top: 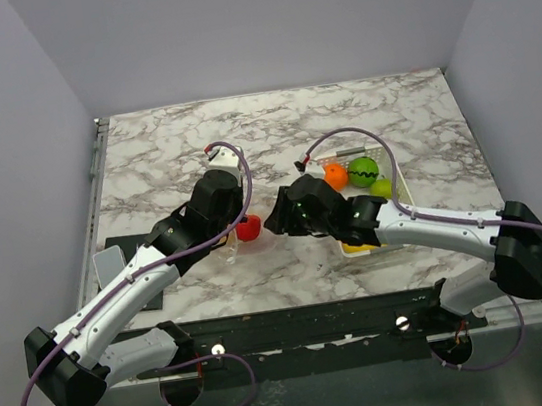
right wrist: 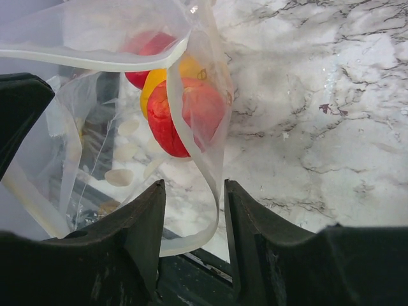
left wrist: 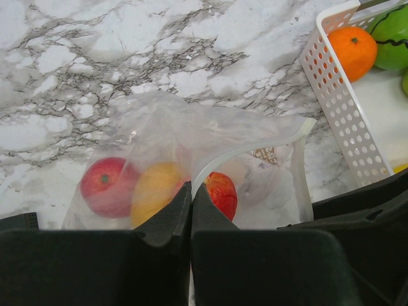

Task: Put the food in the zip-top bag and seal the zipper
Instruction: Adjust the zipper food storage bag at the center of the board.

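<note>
The zip-top bag [left wrist: 191, 127] lies on the marble between my two arms, its mouth gaping. Inside it I see food: a red fruit [left wrist: 102, 188], a yellow one [left wrist: 156, 191] and a red-orange one [left wrist: 223, 191]. My left gripper [left wrist: 191, 186] is shut on the white zipper [left wrist: 255, 145] at the near side of the mouth. My right gripper [right wrist: 194, 188] stands open, and the zipper strip [right wrist: 215, 204] curls down between its two fingers, touching neither. An orange [top: 336, 176] and a dark-striped green ball [top: 363, 170] sit in the white tray [left wrist: 338, 108].
The perforated white tray [top: 396, 177] stands right of the bag, partly under my right arm, with a small green fruit [top: 381, 188] and a yellow piece [top: 358, 246] in it. A black mat [top: 131, 245] and a grey block [top: 108, 264] lie at the left edge.
</note>
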### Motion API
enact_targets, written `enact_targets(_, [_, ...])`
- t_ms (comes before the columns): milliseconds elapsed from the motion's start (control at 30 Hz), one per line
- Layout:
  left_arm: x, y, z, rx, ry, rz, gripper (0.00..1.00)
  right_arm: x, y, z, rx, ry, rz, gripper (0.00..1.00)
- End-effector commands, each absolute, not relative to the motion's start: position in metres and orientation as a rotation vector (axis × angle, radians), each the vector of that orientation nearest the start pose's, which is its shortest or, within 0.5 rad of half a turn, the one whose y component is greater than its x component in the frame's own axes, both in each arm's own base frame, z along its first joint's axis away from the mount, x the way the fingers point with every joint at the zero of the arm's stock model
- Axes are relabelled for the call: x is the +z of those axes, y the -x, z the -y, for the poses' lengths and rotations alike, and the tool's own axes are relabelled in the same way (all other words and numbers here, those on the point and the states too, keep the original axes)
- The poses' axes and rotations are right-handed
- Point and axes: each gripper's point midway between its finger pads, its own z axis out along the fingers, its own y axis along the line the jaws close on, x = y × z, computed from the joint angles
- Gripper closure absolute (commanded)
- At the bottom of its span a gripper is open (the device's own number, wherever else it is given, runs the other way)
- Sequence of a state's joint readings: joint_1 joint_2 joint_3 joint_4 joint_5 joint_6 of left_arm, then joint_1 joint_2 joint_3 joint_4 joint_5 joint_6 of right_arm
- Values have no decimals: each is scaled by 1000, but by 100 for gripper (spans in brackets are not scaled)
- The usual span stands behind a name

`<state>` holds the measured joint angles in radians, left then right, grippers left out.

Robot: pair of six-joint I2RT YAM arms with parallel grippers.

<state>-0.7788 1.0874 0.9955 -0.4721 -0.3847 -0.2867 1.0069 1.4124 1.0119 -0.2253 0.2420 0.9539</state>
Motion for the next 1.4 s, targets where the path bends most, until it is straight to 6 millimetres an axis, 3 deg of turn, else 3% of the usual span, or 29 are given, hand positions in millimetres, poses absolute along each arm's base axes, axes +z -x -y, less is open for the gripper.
enact_targets(0, [221, -274, 192, -233, -296, -2070, 100, 156, -226, -362, 884, -102, -2325, 55])
enact_targets(333, [221, -275, 191, -228, -291, -2070, 100, 138, -222, -370, 921, -114, -2366, 69])
enact_targets(500, [221, -275, 191, -228, -287, -2071, 100, 142, -222, -371, 923, -100, -2359, 96])
enact_targets(767, [234, -271, 189, -241, -285, -2071, 100, 191, -233, -354, 855, -24, -2236, 99])
enact_targets(1233, [316, -257, 197, -381, -317, -1997, 100, 297, -235, -305, 707, 142, -2037, 99])
enact_targets(1367, [328, -254, 202, -433, -305, -1990, 100, 312, -233, -290, 658, 160, -2022, 99])
